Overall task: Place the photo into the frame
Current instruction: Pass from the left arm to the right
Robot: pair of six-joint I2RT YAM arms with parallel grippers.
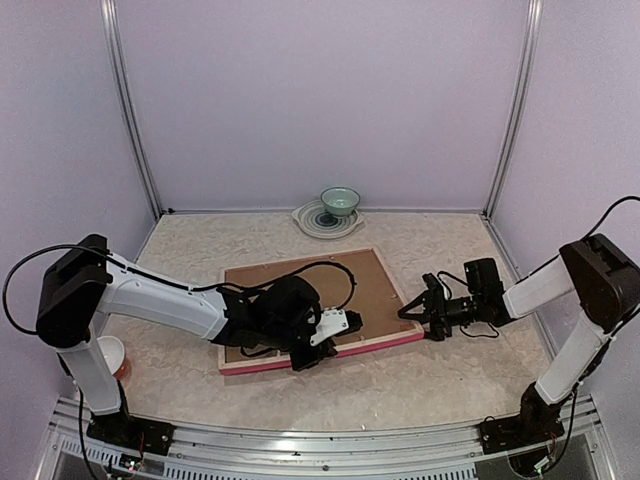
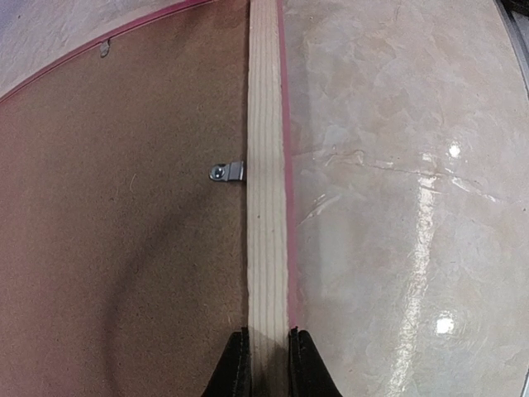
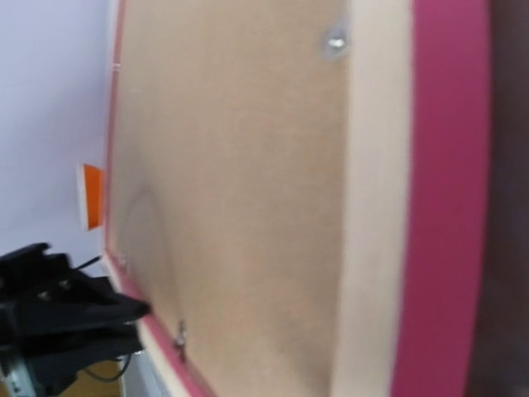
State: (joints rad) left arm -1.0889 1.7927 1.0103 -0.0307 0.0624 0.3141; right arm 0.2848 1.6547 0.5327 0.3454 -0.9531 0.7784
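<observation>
frame (image 1: 380, 343) lies face down in the middle of the bench (image 1: 450, 390). its long axis runs left to right across the arms, with the right end a little farther from them. the upturned back of its thin rails is pale, straight-grained wood, and a bright pink-red edge runs along the outside. brown hardboard backing (image 1: 340, 285), matt and finely speckled, lies flat inside the rails and fills the rectangle. a small bent metal tab (image 2: 227, 172) reaches from the near rail onto it. the left end effector (image 2: 269, 351) pinches that near rail, with its black fingers (image 2: 235, 368) one on each side of the wood. the right end effector (image 1: 408, 312) sits just beside the frame's right short rail. whether its jaws are spread or pressed on the wood i cannot tell. the bench top is pale, marbled and glossy.
</observation>
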